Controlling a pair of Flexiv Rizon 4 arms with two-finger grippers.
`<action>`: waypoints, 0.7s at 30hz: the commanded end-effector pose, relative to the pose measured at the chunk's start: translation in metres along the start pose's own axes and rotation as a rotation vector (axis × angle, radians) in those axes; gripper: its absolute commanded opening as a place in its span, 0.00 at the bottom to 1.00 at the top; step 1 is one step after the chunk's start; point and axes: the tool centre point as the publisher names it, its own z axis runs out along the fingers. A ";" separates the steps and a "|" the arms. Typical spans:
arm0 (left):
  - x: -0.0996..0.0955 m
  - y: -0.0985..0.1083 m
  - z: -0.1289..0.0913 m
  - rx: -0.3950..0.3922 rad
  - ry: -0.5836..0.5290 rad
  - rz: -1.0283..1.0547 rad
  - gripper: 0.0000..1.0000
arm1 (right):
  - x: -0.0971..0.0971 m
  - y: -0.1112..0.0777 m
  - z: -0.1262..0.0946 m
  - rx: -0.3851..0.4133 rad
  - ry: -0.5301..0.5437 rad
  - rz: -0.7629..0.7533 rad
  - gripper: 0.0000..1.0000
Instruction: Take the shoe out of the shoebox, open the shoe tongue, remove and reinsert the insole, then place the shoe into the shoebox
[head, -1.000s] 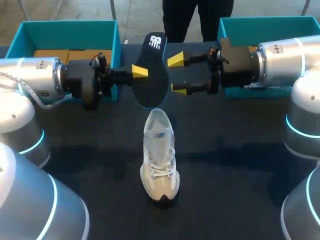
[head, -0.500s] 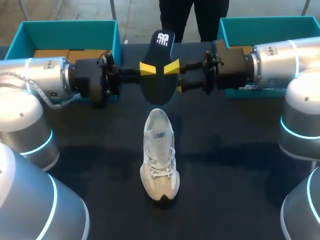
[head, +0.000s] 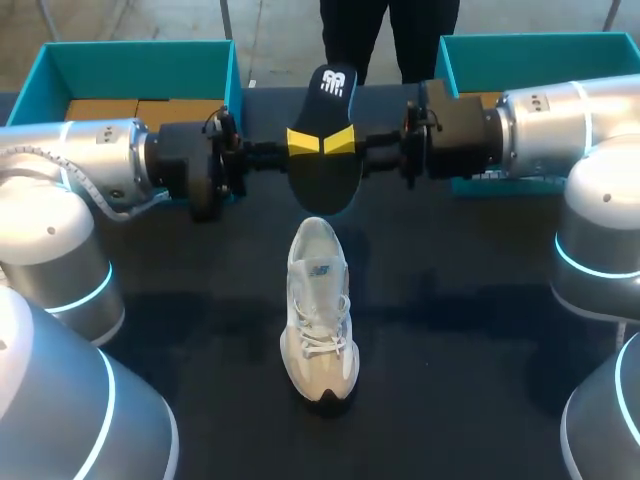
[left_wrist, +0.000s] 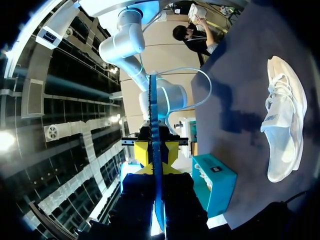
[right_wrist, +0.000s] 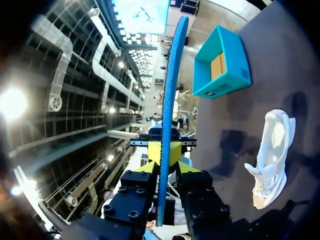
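My left gripper (head: 303, 141) is clamped on the dark insole (head: 322, 185), which hangs in the air over the far part of the table (head: 480, 300). The insole is nearly flat to the head camera, with its logo end pointing away from me. My right gripper (head: 340, 139) comes in from the opposite side and is closed on the same insole. In the head view the two sets of yellow tips sit side by side on its upper face, practically touching each other. The lower finger of each gripper is hidden under the insole there.

In the left wrist view I see the insole (left_wrist: 152, 120) edge-on as a thin blue line. It runs straight between the fingers of the left gripper (left_wrist: 155, 167), which are pressed in on it from both sides. The right wrist view shows the same picture. The insole (right_wrist: 170, 90) stands as a blue blade between the fingers of the right gripper (right_wrist: 164, 167), which are drawn together against it.

The white shoe (head: 318, 310) stands upright on the table just nearer to me than the insole, its toe pointing toward me, and nothing touches it. It shows off to one side of the gripper in both wrist views (left_wrist: 282, 125) (right_wrist: 272, 155).

The left teal box (head: 140, 47) and the right teal box (head: 530, 40) sit open at the far corners of the table, behind the arms.
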 end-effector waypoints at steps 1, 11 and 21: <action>0.002 -0.001 0.002 -0.005 -0.002 0.001 0.00 | -0.002 0.000 0.003 -0.005 0.003 0.000 0.18; 0.004 -0.001 0.004 -0.007 0.006 -0.002 0.00 | -0.001 -0.002 0.003 -0.007 0.018 -0.008 0.00; 0.005 -0.005 -0.013 0.026 0.055 0.000 1.00 | -0.003 -0.001 -0.003 -0.022 0.019 -0.027 0.00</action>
